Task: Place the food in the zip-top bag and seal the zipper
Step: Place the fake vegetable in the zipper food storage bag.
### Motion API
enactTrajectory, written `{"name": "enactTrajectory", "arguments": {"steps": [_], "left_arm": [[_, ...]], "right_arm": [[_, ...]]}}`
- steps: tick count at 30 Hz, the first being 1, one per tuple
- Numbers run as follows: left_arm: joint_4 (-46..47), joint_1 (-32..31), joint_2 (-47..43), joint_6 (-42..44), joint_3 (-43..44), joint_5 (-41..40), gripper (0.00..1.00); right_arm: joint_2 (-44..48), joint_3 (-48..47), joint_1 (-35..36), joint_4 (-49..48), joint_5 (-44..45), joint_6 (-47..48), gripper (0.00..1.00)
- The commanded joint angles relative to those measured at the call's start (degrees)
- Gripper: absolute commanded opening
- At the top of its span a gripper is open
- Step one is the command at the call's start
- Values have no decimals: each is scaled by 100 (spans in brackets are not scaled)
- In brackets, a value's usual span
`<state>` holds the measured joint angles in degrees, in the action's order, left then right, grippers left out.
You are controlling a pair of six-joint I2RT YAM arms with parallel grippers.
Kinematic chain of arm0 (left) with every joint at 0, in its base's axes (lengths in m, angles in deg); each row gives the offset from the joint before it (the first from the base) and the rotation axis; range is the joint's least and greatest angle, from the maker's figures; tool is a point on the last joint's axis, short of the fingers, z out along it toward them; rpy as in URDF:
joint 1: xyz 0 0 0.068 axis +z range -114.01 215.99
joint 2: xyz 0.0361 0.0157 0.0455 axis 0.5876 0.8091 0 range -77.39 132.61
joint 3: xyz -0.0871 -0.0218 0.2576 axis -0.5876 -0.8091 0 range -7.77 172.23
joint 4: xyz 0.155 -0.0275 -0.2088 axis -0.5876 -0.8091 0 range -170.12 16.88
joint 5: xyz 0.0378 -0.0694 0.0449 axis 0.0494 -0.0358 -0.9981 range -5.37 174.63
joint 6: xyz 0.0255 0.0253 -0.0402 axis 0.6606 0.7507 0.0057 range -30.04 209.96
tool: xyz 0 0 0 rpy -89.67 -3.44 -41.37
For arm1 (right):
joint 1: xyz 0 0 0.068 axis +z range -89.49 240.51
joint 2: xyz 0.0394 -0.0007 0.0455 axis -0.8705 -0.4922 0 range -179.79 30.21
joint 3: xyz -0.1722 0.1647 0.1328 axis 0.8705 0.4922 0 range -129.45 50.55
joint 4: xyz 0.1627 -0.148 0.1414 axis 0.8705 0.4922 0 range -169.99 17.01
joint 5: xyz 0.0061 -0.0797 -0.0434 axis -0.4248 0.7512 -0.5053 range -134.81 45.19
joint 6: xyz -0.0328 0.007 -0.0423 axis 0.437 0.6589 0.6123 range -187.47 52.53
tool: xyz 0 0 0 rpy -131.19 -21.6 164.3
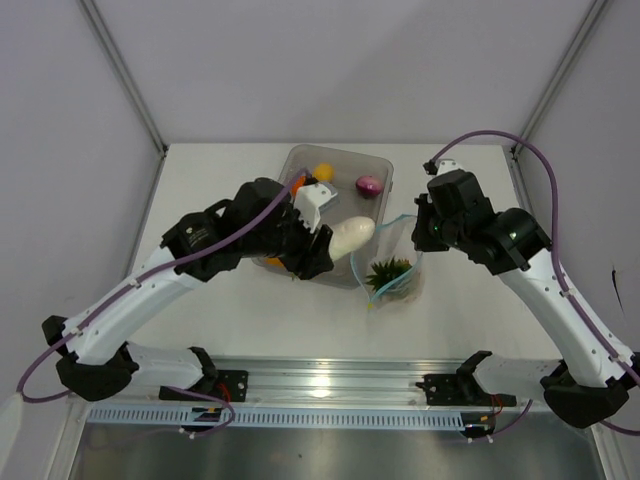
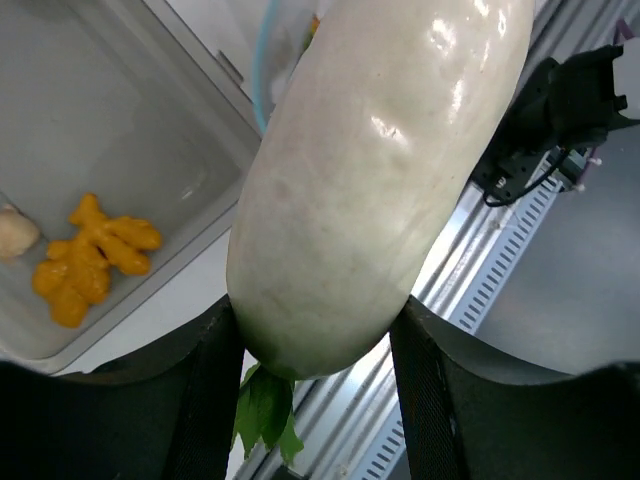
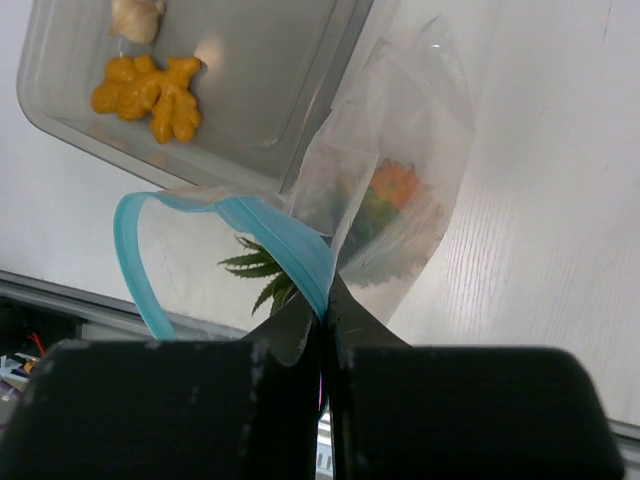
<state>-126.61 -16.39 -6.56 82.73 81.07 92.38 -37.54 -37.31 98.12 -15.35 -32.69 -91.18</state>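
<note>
Because the white radish (image 1: 352, 238) is thick against the narrow mouth of the zip-top bag (image 1: 398, 262), the entry is where I judge trouble most likely. The left gripper (image 1: 318, 240) clamps the radish by its leafy end, in the air over the tray's (image 1: 340, 153) near right corner, with the rounded tip aimed at the bag just beside it. The right gripper (image 3: 325, 325) is closed on one lip of the blue zipper (image 3: 285, 245) and holds that side up, while the other lip loops loose. A tip that strikes the loose lip could fold it inward or shove the bag along the table (image 1: 480, 310). A hard push could pull the strip out of the thin pinch. Gripped at one end, the radish might pivot and drop short. The food with spiky green leaves (image 1: 386, 272) already inside leaves less room.
</note>
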Motion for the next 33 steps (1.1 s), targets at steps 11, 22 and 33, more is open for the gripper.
{"name": "enactTrajectory", "arguments": {"steps": [11, 22, 33], "left_arm": [[-759, -133, 1257, -1235, 845, 1228, 1], [-197, 114, 1908, -3003, 873, 2915, 1], [682, 571, 1407, -4955, 134, 2556, 1]], "right_arm": [[86, -303, 950, -619, 959, 349, 0], [323, -65, 1749, -593, 1555, 507, 0], [569, 383, 2137, -909, 1873, 490, 0]]}}
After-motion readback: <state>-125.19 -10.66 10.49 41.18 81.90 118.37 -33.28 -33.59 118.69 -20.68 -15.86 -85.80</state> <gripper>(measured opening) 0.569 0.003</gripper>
